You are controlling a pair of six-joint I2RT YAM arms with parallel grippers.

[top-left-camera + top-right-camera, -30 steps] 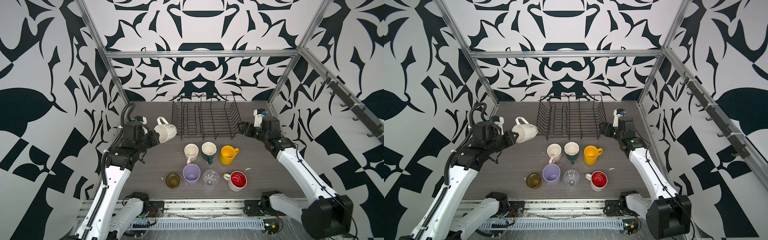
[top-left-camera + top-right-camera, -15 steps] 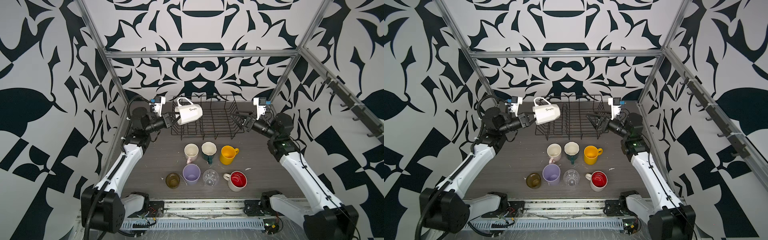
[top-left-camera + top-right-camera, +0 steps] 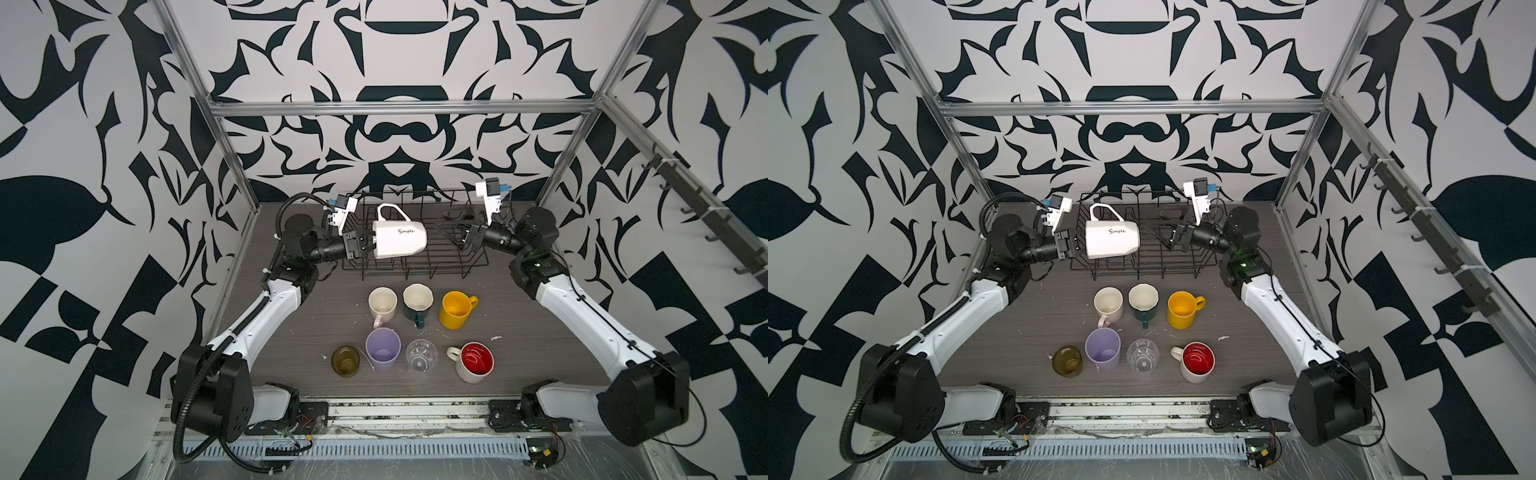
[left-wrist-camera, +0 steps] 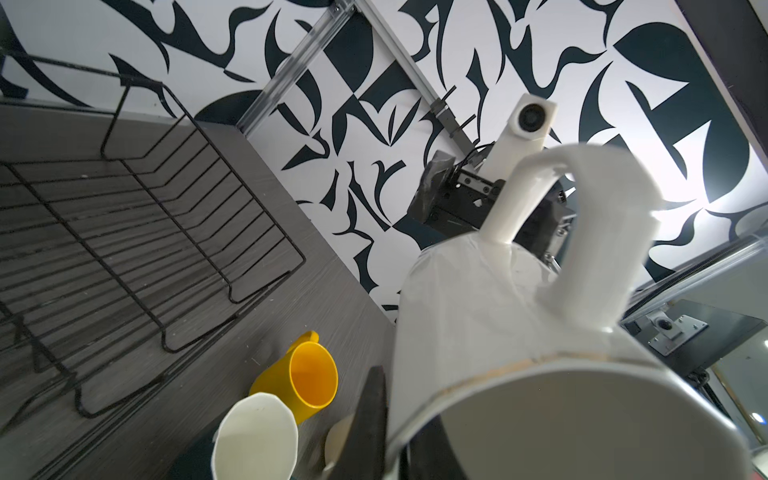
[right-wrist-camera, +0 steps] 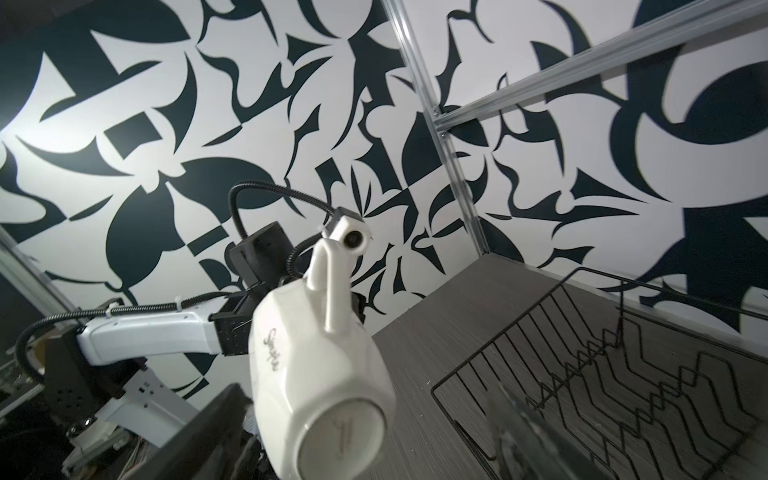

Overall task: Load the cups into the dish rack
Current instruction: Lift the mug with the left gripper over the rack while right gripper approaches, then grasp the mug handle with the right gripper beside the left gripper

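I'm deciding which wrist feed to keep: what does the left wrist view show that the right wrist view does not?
Only the left wrist view shows the open mouth of the white mug, the yellow mug and dark green mug standing on the table, and the right wrist camera. Only the right wrist view shows the white mug's base, its script lettering, the left arm and the left wrist camera. Both show the white mug tipped on its side, the dish rack with nothing in it, and the grey table.
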